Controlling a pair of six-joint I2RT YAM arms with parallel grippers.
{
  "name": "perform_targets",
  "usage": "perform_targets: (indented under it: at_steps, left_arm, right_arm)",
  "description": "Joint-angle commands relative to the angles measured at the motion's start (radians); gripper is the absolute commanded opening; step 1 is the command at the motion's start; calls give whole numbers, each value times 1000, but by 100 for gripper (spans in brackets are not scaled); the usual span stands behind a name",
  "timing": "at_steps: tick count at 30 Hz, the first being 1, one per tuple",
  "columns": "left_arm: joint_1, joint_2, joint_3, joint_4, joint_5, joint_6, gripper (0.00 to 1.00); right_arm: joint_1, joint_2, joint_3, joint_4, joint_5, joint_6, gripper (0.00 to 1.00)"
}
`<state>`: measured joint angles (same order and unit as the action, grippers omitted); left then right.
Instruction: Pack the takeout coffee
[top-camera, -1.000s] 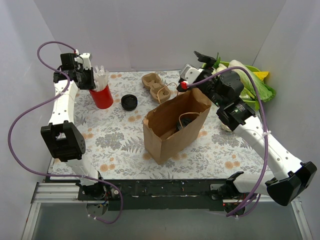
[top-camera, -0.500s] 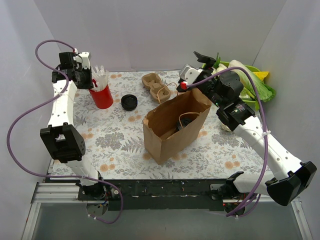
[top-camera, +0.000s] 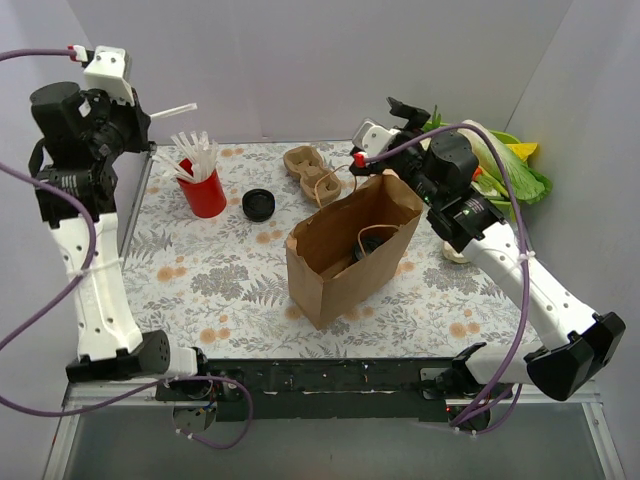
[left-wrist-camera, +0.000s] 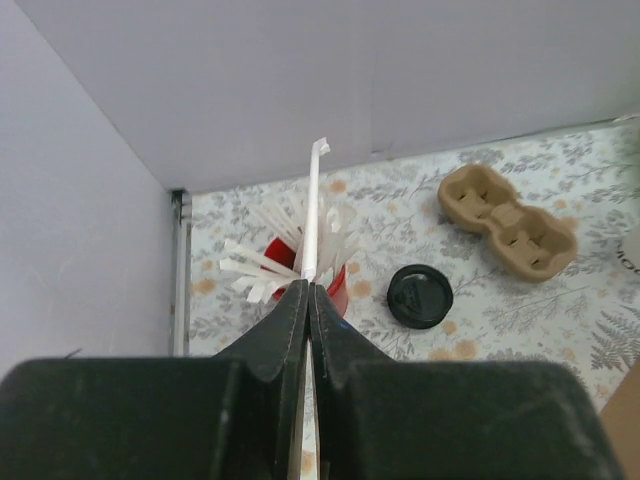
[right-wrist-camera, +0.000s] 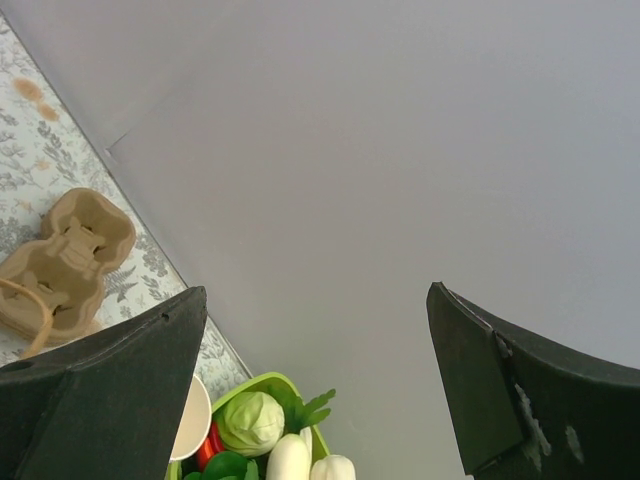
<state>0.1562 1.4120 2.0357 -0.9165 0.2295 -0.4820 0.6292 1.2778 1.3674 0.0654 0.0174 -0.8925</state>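
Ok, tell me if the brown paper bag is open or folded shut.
Open. The paper bag stands upright, its mouth spread wide, with a dark round object visible inside.

Left arm (top-camera: 75, 150) raised, jaws pinching one straw (top-camera: 172, 110), lifted from red cup (top-camera: 205, 195)

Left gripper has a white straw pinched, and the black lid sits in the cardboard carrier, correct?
No. The left gripper is shut on the straw, but the black lid lies on the table beside the carrier, not in it; the left wrist view shows this.
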Motion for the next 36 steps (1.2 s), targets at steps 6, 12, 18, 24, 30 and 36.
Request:
perform_targets:
  at_steps: [6, 12, 18, 24, 30, 36]
  left_arm:
    - [3, -249, -61, 2, 621, -16, 0]
    - [3, -422, -218, 105, 908, -108, 0]
    - [5, -475, -279, 108, 1064, -155, 0]
    - [5, -472, -387, 132, 1145, -148, 0]
    - [2, -410, -407, 137, 1140, -90, 0]
    - [-85, -354, -443, 133, 1070, -67, 0]
  right_arm:
    - [-29, 25, 114, 134, 307, 49, 97]
    - [-167, 100, 272, 1, 392, 219, 96]
    - [-253, 120, 326, -104, 385, 311, 96]
    - [-255, 63, 276, -131, 349, 314, 95]
    - [-258, 9, 252, -154, 325, 319, 95]
    - [-256, -14, 259, -168, 309, 319, 94]
